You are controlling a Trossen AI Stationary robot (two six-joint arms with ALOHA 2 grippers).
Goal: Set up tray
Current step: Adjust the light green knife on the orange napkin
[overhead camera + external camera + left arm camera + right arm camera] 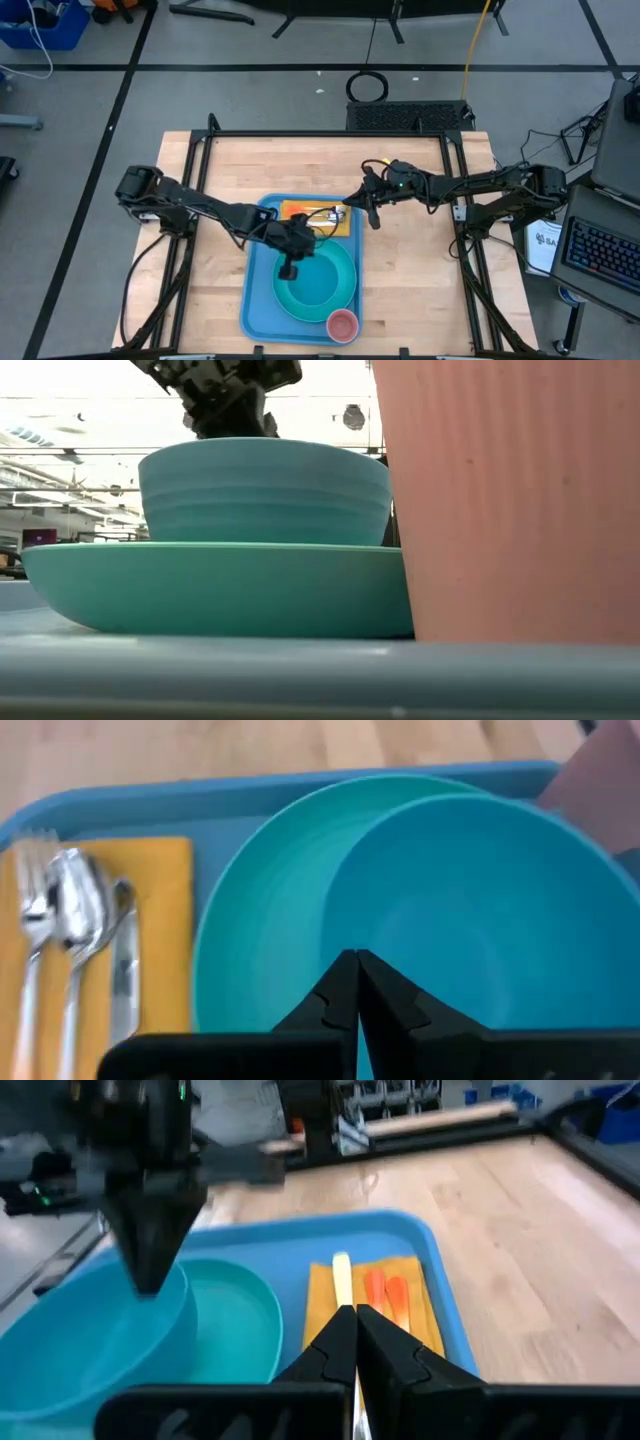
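Bare table (pixel 420 300) right, tray (pixel 258 300) — filled

White sheet (pixel 543 243) beside right arm base: partial letters "SA"; rest unreadable.

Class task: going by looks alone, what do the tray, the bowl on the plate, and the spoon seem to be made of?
Tray: probably plastic, smooth light blue with a moulded raised rim.
Bowl: likely plastic or melamine, matte turquoise with faint ridges around its wall.
Spoon: looks like metal, silvery and shiny with bright reflections.
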